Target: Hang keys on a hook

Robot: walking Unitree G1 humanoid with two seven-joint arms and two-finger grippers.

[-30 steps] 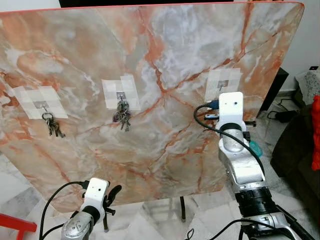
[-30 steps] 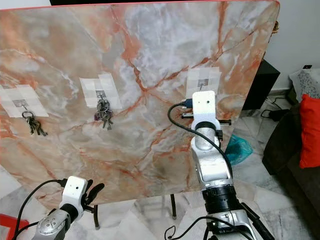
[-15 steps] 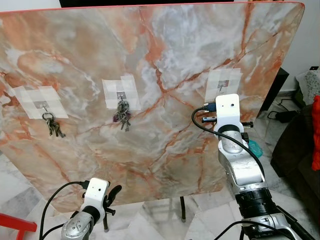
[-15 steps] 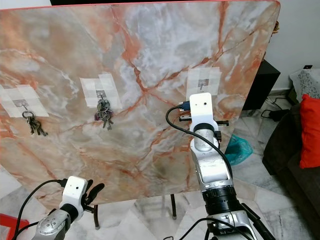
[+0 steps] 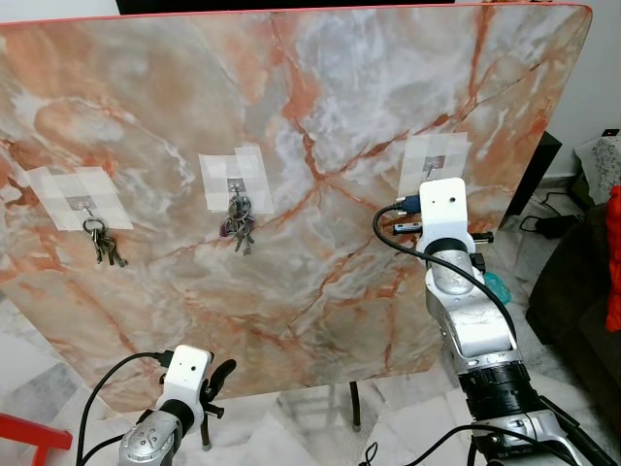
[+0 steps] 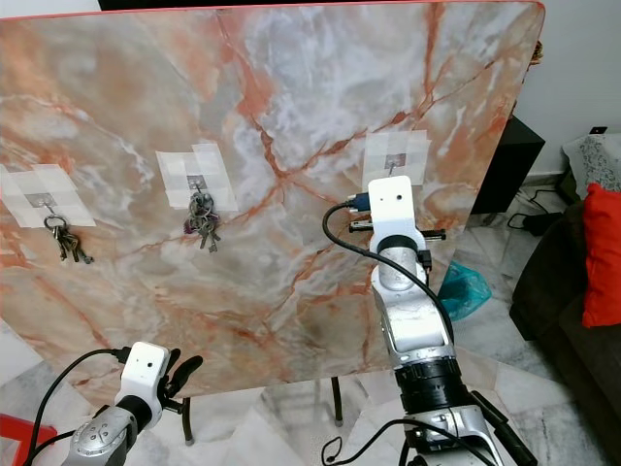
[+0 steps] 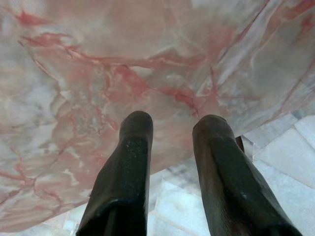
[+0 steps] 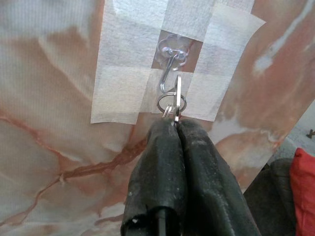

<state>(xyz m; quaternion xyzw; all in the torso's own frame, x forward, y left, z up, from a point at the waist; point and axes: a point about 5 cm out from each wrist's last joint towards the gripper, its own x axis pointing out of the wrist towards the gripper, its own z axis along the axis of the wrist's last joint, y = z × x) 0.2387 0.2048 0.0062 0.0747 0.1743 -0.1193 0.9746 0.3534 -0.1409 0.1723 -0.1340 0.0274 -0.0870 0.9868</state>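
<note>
While your head views hide the right fingers behind the wrist camera, the right wrist view shows the right gripper [image 8: 175,129] pinching the keys [image 8: 173,102], ring seemingly just at the right hook [image 8: 170,66], blade upright. Count three taped hooks on the marble board [image 5: 291,146]: two already carry bunches. Low down, your left gripper [image 7: 172,135] hangs with fingers spread.
</note>
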